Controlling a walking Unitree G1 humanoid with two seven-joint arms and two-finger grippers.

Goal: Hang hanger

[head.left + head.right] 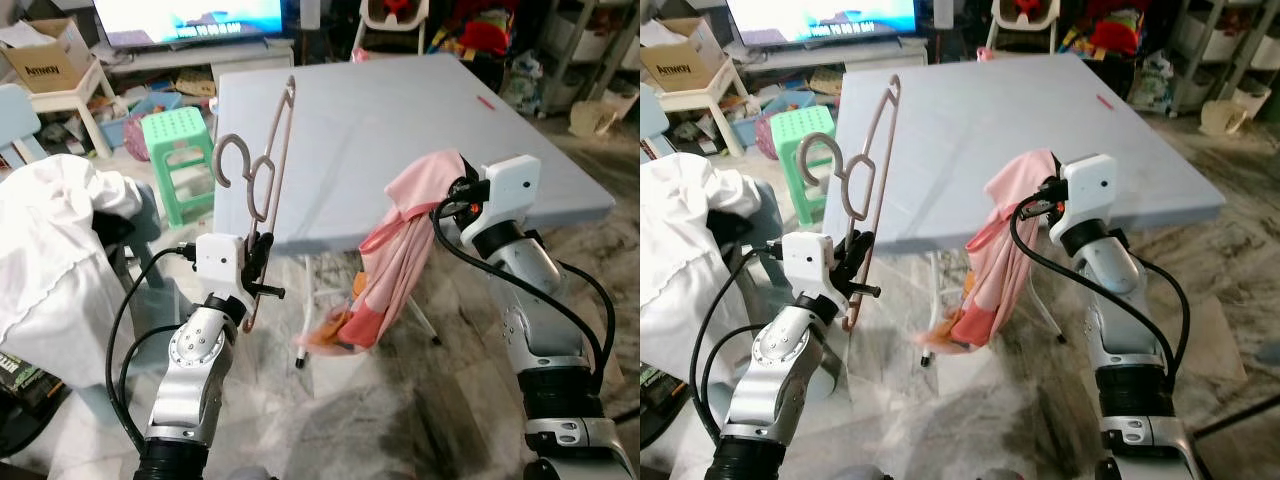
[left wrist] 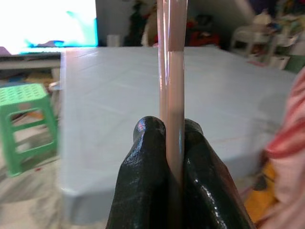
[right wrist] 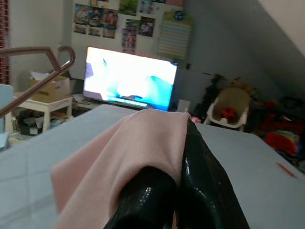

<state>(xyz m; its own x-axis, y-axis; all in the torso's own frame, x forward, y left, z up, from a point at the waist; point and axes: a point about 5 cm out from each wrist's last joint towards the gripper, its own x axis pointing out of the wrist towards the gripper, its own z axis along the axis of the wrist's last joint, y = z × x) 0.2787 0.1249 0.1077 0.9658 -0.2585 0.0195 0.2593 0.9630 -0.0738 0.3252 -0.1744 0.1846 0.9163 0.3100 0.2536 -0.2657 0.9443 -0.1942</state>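
Left eye view: 1 hanger (image 1: 268,160), pinkish-tan, is standing near upright in the left claw (image 1: 256,262), long axis running up and tilting slightly to the right, hook (image 1: 232,158) curling out to the robot's left. Left wrist view confirms it: both fingers (image 2: 143,181) are clenching on the hanger's thin bar, w/ the bar rising straight out between them. So the hanger is sitting above the claw, off the counter's near edge, not resting on anything.

Right claw (image 1: 462,190) is gripping 1 pink garment (image 1: 400,262), which is drooping down past the counter's near edge toward the floor; right wrist view shows cloth bunched between the black fingers (image 3: 200,162), shut on it.

Hanger and garment are near each other but apart, hanger to the left of the cloth. Judging by this, the coming move is bringing hanger's upper end across to the garment, or finding a rail; no rail visible.

Also around: 1 green stool (image 1: 180,160), 1 white cloth heap (image 1: 50,250), 1 TV (image 1: 190,18) beyond the counter's far edge.
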